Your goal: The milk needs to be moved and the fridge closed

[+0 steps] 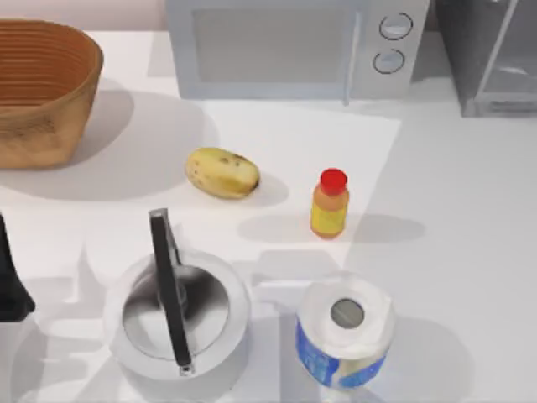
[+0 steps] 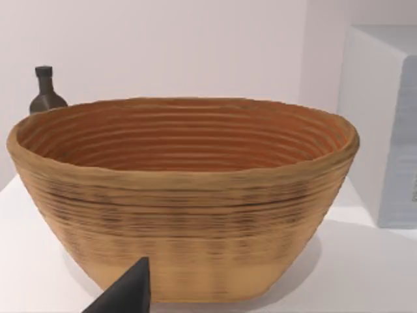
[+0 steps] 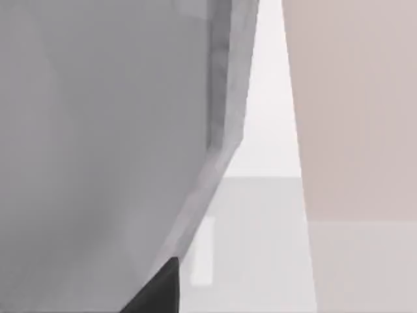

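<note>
At the left edge of the bench [image 1: 470, 252], idling with the left arm [image 1: 12, 277], its left claw [image 2: 127, 295] pointing at the woven basket [image 2: 182, 195] just ahead; cannot tell whether spread or pressed together.

Passing rightward over things needing no touch: kettle [image 1: 176, 312], yellow potato [image 1: 222, 173], red-capped bottle [image 1: 330, 204], paper roll [image 1: 344, 332], and the microwave [image 1: 285, 46] along the back.

Reaching the far right back corner, meeting the fridge [image 1: 457, 50], its pale framed door [image 1: 508, 63] seemingly standing flush rather than ajar. Hanging the right claw [image 3: 159, 292] close up against that door, the framed edge [image 3: 225, 130] running lengthwise away from the claw and slanting across the right wrist view; again, cannot tell whether spread or pressed together.

As for the milk's place: cannot tell; possibly sitting inside the fridge, hidden by the cabinet.

Judging the opening as the step in hand, with the right arm by far the nearer and the door face lying directly ahead of the claw. So, most likely, working at the panel near its free edge and swinging it away from the cabinet.
</note>
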Robot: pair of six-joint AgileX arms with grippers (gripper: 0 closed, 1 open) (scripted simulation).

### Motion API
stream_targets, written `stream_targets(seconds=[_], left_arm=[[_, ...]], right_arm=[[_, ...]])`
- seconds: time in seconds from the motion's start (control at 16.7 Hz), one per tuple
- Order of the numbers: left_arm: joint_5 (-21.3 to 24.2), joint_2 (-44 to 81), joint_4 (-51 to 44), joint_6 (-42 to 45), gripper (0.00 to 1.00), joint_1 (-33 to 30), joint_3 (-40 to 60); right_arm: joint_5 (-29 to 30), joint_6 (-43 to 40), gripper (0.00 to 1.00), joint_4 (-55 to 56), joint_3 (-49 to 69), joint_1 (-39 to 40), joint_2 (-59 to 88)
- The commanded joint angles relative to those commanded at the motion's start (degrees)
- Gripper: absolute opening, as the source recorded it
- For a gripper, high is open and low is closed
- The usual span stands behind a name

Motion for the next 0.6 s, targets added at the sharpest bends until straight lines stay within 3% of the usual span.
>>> stream_targets(seconds=[0.42, 0.6], left_arm=[[0.0, 0.0, 0.0, 0.0, 1.0, 0.0, 0.0], [0.0, 0.0, 0.0, 0.0, 1.0, 0.0, 0.0]], right_arm=[[22.3, 19.1, 1.0, 10.6, -9.1, 31.4, -6.2], [30.1, 26.1, 1.0, 14.4, -12.6, 40.1, -9.0]])
